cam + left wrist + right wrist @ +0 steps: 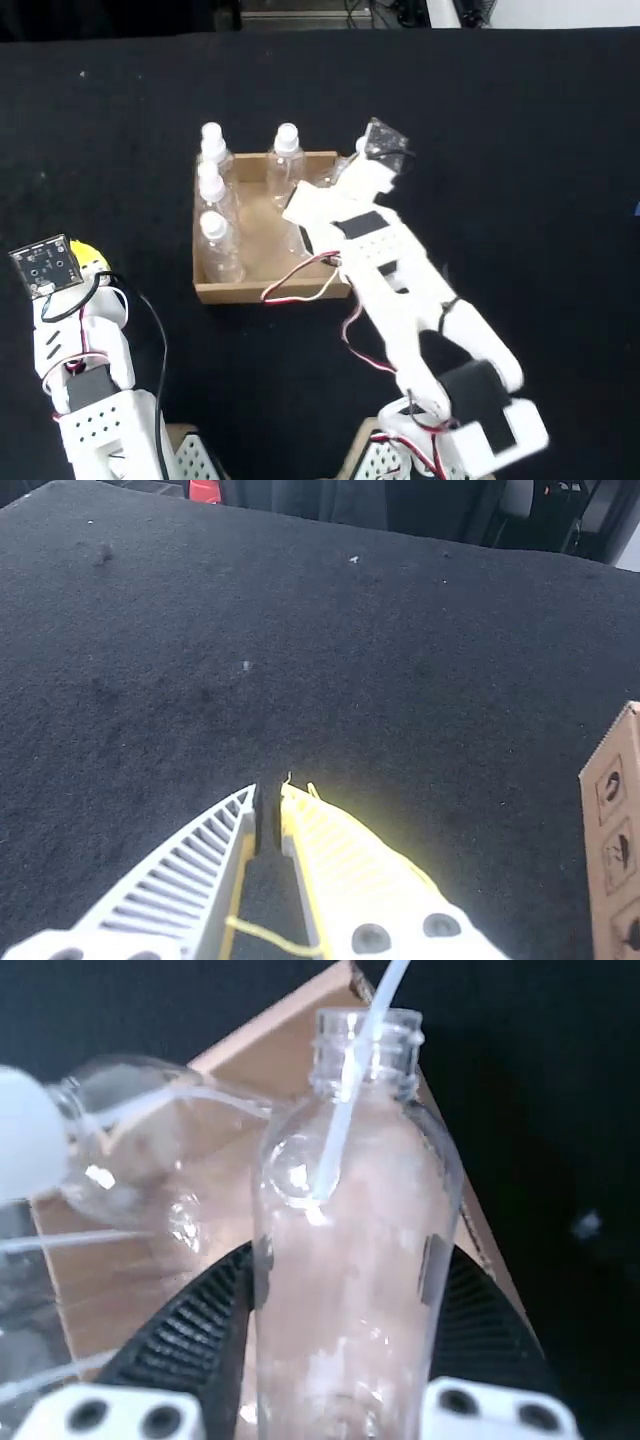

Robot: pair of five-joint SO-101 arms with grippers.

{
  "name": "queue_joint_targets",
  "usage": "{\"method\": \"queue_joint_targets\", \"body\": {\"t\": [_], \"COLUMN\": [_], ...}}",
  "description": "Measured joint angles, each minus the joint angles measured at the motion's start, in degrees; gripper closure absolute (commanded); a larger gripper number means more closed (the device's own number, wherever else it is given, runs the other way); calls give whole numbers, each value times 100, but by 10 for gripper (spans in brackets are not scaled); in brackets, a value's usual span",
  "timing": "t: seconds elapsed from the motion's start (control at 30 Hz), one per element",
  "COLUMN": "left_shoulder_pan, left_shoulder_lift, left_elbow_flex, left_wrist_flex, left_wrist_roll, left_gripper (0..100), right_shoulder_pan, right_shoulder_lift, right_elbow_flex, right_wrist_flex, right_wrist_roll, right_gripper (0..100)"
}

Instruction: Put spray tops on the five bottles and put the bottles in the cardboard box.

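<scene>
My right gripper point(345, 1270) is shut on a clear bottle point(350, 1210), held over the far right corner of the cardboard box point(268, 290). The bottle's threaded neck is uncapped, and a thin white tube point(345, 1110) runs down through it into the bottle. Several bottles with white spray tops stand in the box: three along its left wall point(212, 190) and one at the back point(287, 150). Another capped bottle point(130, 1150) shows beside the held one. My left gripper point(268, 810) is shut and empty, low over the black table to the left of the box.
The right arm point(400, 290) stretches across the box's right side, with loose wires point(300, 280) hanging over the front wall. A corner of the box point(612, 830) shows beside the left gripper. Black cloth point(520, 150) covers the table all around.
</scene>
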Motion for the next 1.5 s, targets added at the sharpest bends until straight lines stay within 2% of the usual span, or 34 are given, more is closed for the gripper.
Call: {"method": "queue_joint_targets", "body": {"t": [0.1,0.33,0.63,0.83,1.13,1.43,1.5], "left_shoulder_pan": [0,0,0,0,0,0,0], "left_shoulder_lift": [0,0,0,0,0,0,0], "left_elbow_flex": [0,0,0,0,0,0,0], "left_wrist_flex": [0,0,0,0,0,0,0], "left_wrist_roll": [0,0,0,0,0,0,0], "left_gripper": [970,970,970,970,970,970,970], "right_shoulder_pan": [185,396,422,1037,2233,3437,3763], "right_shoulder_lift": [-290,-1222,-1881,-2453,-3490,-3508,-3121], "right_elbow_flex": [132,519,563,563,519,53,-123], "right_wrist_flex": [0,9,9,62,1424,2127,2215], "right_wrist_roll": [35,818,923,1055,2400,3930,4185], "right_gripper": [797,797,797,797,797,797,797]}}
